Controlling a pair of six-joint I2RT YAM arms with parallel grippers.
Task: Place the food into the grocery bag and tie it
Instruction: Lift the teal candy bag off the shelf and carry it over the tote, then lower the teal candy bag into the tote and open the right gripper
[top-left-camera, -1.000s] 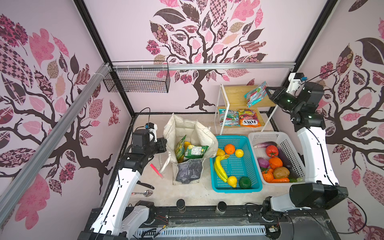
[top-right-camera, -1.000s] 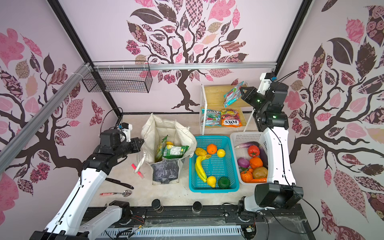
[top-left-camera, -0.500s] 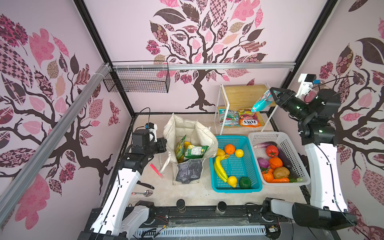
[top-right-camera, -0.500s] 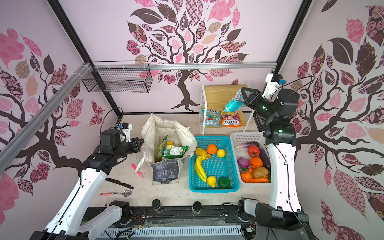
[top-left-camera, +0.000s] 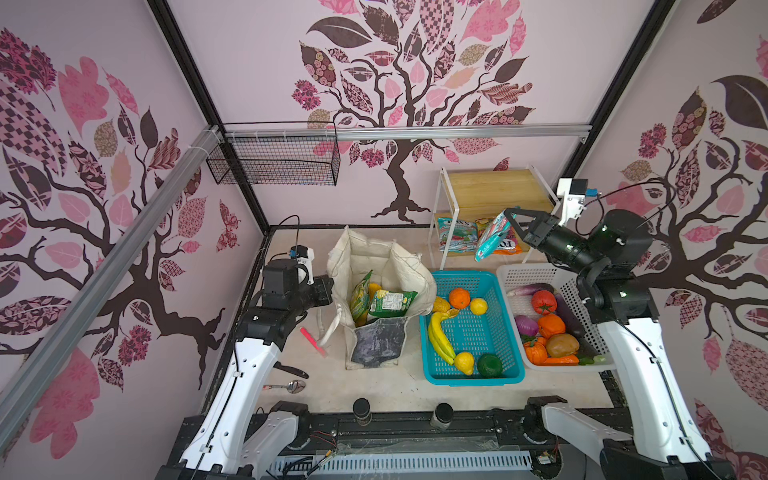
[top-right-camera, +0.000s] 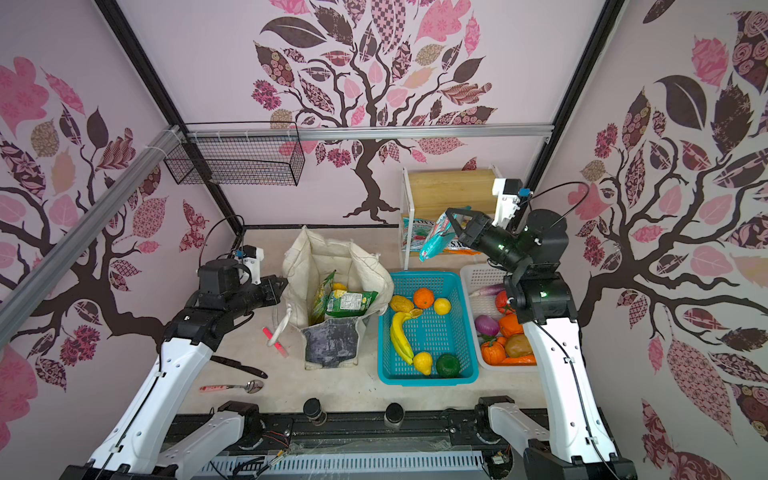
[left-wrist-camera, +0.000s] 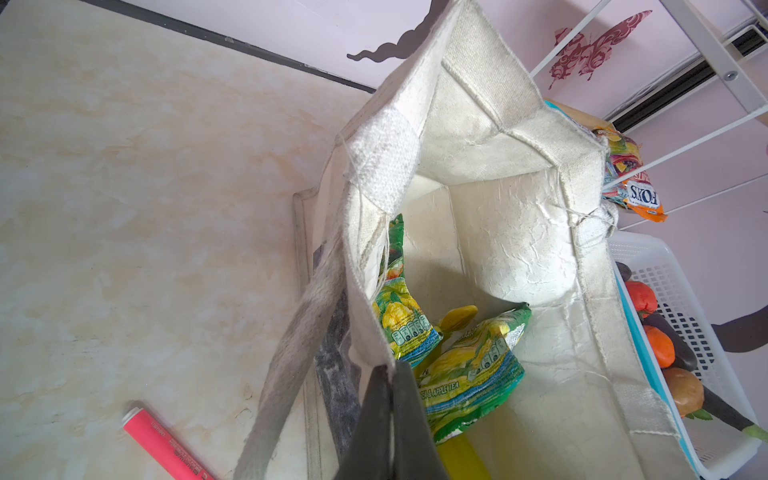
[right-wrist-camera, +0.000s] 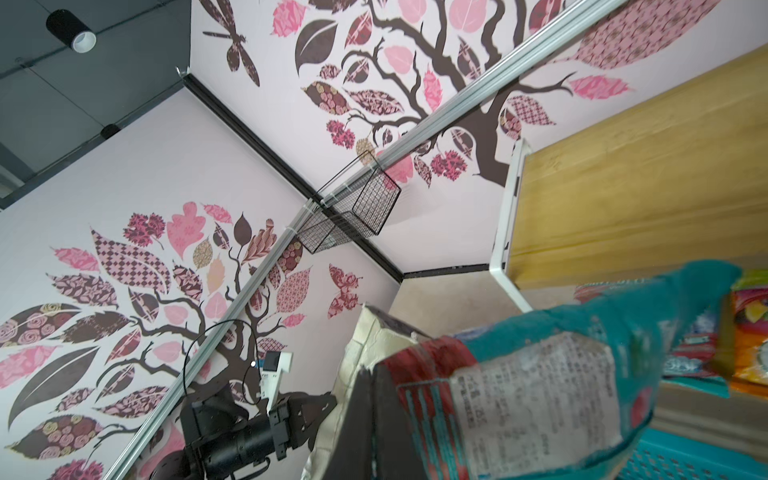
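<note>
Partway: green packets (top-left-camera: 386, 301) sit in grocery bag (top-left-camera: 374, 255), left fingers (left-wrist-camera: 395, 386) pinch its rim, right fingers (top-left-camera: 510, 218) clamp teal packet (top-left-camera: 490, 239) aloft; fruit in teal basket (top-left-camera: 469, 379) and white basket (top-left-camera: 511, 276) unpacked, bag untied.

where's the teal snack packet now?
Teal snack packet hangs in the right pincer, in both top views right of the grocery bag, by the white shelf rack.

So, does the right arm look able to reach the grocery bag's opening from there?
Probably yes. The left gripper holds the grocery bag open at its rim, and nothing stands between its mouth and the right gripper holding the teal packet aloft.
</note>
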